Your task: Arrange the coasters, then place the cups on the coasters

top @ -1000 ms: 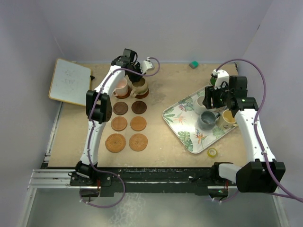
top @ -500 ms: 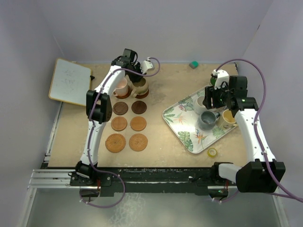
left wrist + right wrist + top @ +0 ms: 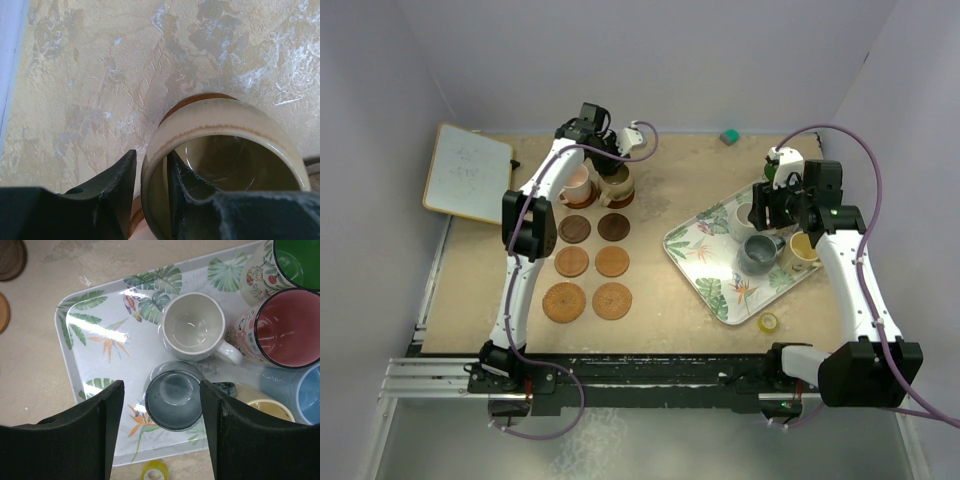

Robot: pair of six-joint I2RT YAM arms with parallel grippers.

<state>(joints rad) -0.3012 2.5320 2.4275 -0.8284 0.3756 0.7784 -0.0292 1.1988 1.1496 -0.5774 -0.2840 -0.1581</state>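
Note:
The tan cup point(image 3: 617, 183) stands on a brown coaster point(image 3: 185, 102) at the back of the grid, beside the pink cup point(image 3: 578, 185). My left gripper point(image 3: 150, 170) straddles the tan cup's rim point(image 3: 225, 112), one finger inside and one outside, with a thin gap showing at the outer finger. Several bare coasters point(image 3: 612, 262) lie in two columns in front. My right gripper point(image 3: 161, 405) hangs open above the slate cup point(image 3: 175, 395) on the leaf tray point(image 3: 100, 340), touching nothing. The grey point(image 3: 192, 325), red point(image 3: 287, 327), green point(image 3: 297, 262), light blue point(image 3: 300, 390) and yellow point(image 3: 270, 410) cups crowd the tray's right side.
A whiteboard point(image 3: 467, 172) lies at the back left and a small green block point(image 3: 728, 136) at the back wall. The yellow tape roll point(image 3: 769, 322) sits just in front of the tray. Purple walls close in the table on three sides.
Neither arm has shifted in the top view. The left jaws have parted slightly from the tan cup's rim.

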